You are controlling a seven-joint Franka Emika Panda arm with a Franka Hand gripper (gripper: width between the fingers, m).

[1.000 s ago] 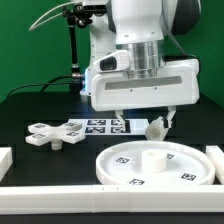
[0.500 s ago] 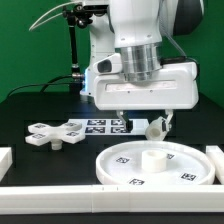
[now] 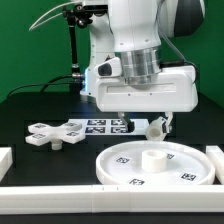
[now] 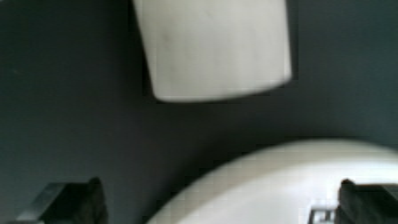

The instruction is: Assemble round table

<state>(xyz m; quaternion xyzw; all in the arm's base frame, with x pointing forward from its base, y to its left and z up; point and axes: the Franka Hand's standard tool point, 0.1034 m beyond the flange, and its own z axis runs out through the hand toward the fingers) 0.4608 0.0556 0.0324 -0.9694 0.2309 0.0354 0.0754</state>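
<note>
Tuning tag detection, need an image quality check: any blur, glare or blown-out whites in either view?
Exterior view: sharp, even light, tags on the round disc distinct, whites bright against the black table but not washed out. Wrist view: soft throughout, cylinder leg and the disc's edge fuzzy with no surface detail, the tool only dark blurred fingertips.

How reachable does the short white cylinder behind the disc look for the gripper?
Probably reachable: the open gripper hangs close over the cylinder, nothing between them; the disc sits clear alongside.
</note>
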